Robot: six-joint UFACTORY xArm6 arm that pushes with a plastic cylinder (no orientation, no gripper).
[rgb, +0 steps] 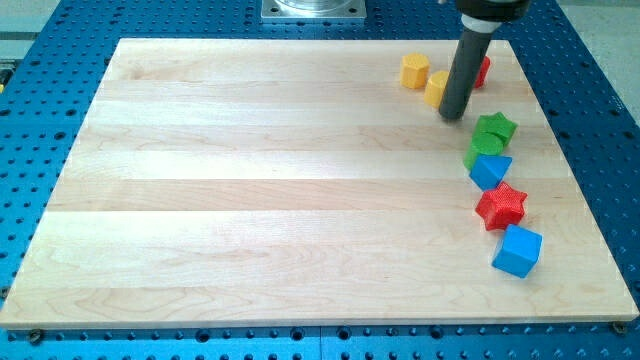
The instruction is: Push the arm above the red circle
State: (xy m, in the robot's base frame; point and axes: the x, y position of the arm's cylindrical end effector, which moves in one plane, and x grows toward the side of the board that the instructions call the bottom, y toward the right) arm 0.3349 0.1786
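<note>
The red circle (pixel 483 70) lies near the view's top right, mostly hidden behind the dark rod. My tip (pixel 453 114) rests on the board just below and left of it, touching a yellow block (pixel 436 88) that the rod partly covers. A yellow hexagon block (pixel 415 71) lies left of that. Below my tip to the right sit a green star (pixel 494 129), a second green block (pixel 481 151) partly hidden, a blue block (pixel 490 170), a red star (pixel 501 206) and a blue cube (pixel 518 250).
The wooden board (pixel 250 190) lies on a blue perforated table (pixel 600 90). A grey metal mount (pixel 314 9) sits at the view's top middle. The blocks run down the board's right side.
</note>
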